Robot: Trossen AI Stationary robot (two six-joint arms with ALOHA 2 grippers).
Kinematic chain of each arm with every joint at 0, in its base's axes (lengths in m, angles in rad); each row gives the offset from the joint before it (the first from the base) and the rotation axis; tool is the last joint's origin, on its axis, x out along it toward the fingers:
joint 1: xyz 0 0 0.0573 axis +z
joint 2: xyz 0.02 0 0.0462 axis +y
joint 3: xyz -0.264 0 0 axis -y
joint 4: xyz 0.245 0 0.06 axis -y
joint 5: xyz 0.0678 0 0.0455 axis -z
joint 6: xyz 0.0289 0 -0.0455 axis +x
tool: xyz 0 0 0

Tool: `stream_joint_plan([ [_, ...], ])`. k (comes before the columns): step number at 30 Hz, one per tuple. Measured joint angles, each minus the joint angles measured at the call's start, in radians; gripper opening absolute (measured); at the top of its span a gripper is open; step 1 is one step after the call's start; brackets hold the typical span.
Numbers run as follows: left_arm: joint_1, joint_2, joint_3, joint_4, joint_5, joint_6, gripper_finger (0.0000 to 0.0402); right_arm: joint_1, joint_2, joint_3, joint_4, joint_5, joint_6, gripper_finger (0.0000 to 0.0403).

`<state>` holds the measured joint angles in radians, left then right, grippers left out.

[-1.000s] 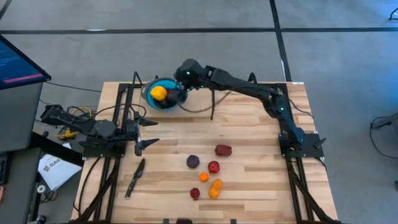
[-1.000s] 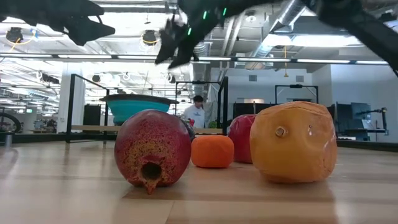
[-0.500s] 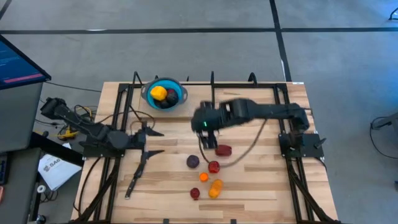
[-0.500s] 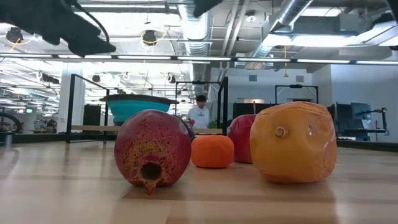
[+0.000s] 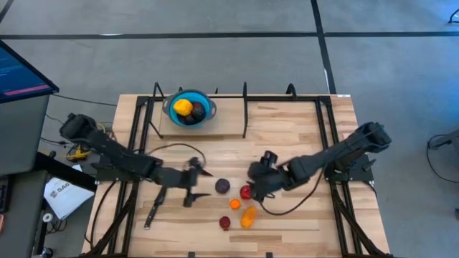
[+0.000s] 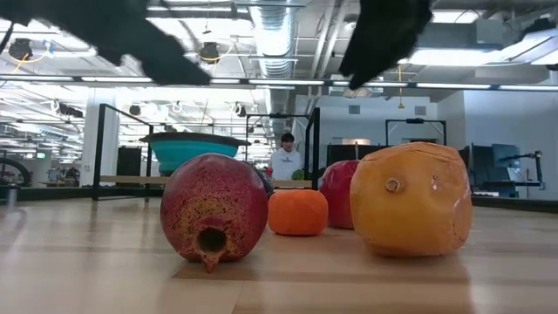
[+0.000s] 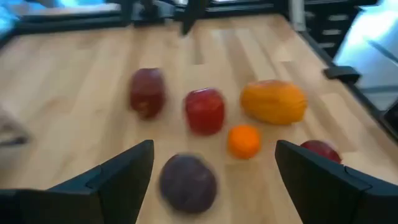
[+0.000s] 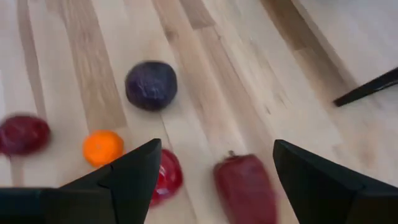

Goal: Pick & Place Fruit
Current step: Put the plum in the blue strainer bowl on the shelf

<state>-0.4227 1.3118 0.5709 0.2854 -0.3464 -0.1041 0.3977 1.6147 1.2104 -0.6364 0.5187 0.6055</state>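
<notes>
Fruit [image 5: 237, 201] clusters loose on the table, purple, red, orange, between left fingers [image 7: 118, 176] and right fingers [image 8: 134, 169], both pairs apart.

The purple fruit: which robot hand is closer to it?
Left. The left gripper sits just beside the purple fruit; the right gripper is farther off, past the red fruit.

Two dark jointed arms trailing black cables.

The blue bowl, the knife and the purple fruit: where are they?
blue bowl [image 5: 203, 102]: high view, on its blue wall.
knife [image 5: 155, 205]: high view, middle of its length.
purple fruit [image 5: 223, 186]: high view, its centre.
</notes>
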Motion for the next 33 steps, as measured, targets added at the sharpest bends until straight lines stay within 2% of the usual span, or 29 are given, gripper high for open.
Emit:
stream_joint_plan([
  [3, 0.056, 0.121, 0.096, -0.025, 0.124, 0.02, 0.0335, 0.028, -0.034, -0.128, 0.179, 0.053, 0.064, 0.0302],
  [7, 0.126, 0.239, 0.164, -0.038, 0.229, 0.021, 0.0352, 0.042, -0.044, -0.224, 0.39, 0.095, 0.074, 0.0302],
  [11, 0.173, 0.313, 0.175, -0.039, 0.242, 0.041, 0.0364, 0.047, -0.024, -0.24, 0.475, 0.105, 0.053, 0.0302],
  [16, 0.19, 0.383, 0.175, -0.034, 0.276, 0.075, 0.036, 0.042, 0.017, -0.24, 0.544, 0.112, 0.012, 0.0302],
  [23, 0.19, 0.437, 0.174, -0.031, 0.293, 0.073, 0.0329, 0.02, 0.094, -0.241, 0.673, 0.107, -0.03, 0.0302],
  [33, 0.203, 0.419, 0.171, -0.053, 0.302, 0.021, 0.0238, 0.019, 0.106, -0.241, 0.707, 0.107, -0.066, 0.0302],
])
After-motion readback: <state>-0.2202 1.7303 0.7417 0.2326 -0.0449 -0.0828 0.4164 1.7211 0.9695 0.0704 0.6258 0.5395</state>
